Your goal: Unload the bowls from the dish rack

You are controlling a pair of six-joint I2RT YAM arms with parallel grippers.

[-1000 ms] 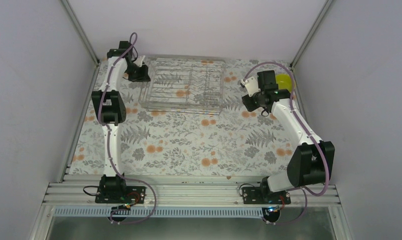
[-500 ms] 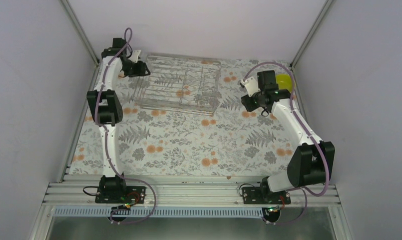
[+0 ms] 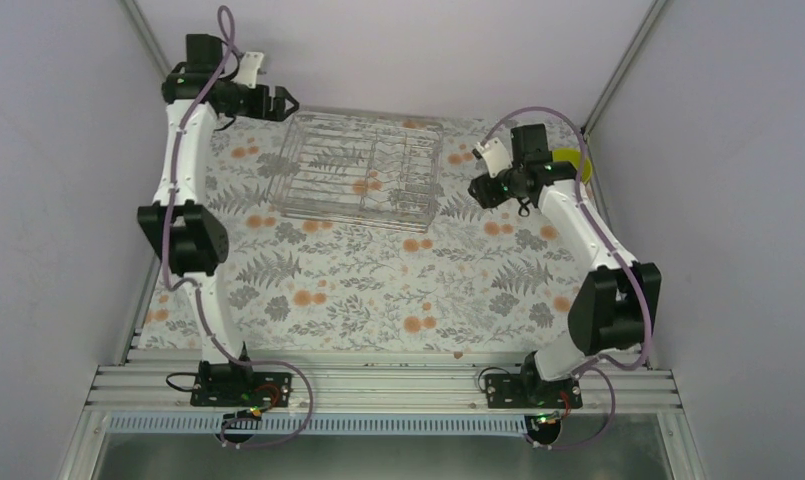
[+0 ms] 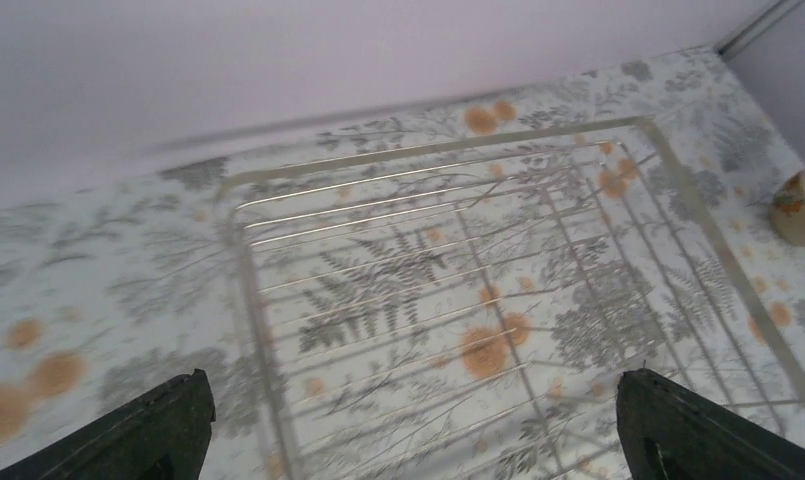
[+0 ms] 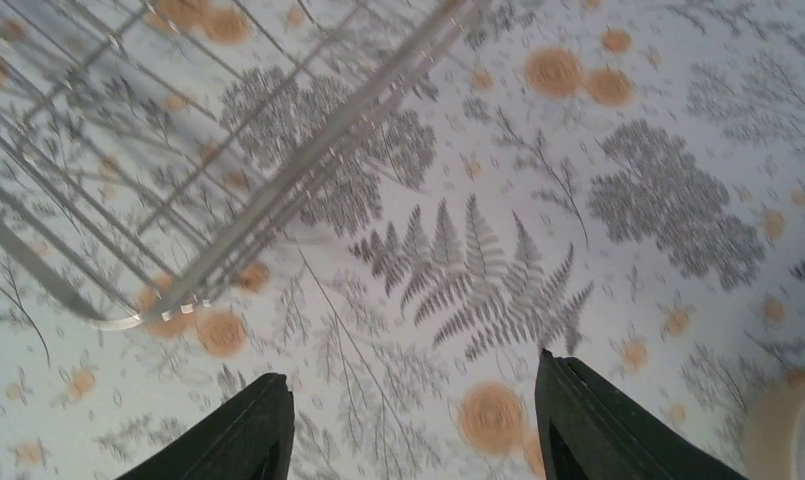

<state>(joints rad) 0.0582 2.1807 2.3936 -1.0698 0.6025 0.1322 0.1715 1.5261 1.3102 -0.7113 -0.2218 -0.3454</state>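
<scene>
A floral-patterned bench (image 3: 378, 290) is seen from above, with a clear wire dish rack (image 3: 363, 170) set near the middle of its far edge. A yellow bowl (image 3: 571, 160) is found outside the rack, on the bench by the far right corner, partly hidden behind the right arm (image 3: 588, 230). The left pincer (image 3: 281, 100) is held over the far left corner of the bench, just beside the rack's far left corner. Its fingers (image 4: 158, 430) are spread wide apart, and nothing is held between them. The right pincer (image 3: 478, 192) is held over the bench between the rack's right side and the bowl. Its fingers (image 5: 243, 430) are likewise parted, with nothing gripped. In the right wrist view, a corner of the rack is shown at upper left and the bowl's pale rim at lower right.
</scene>
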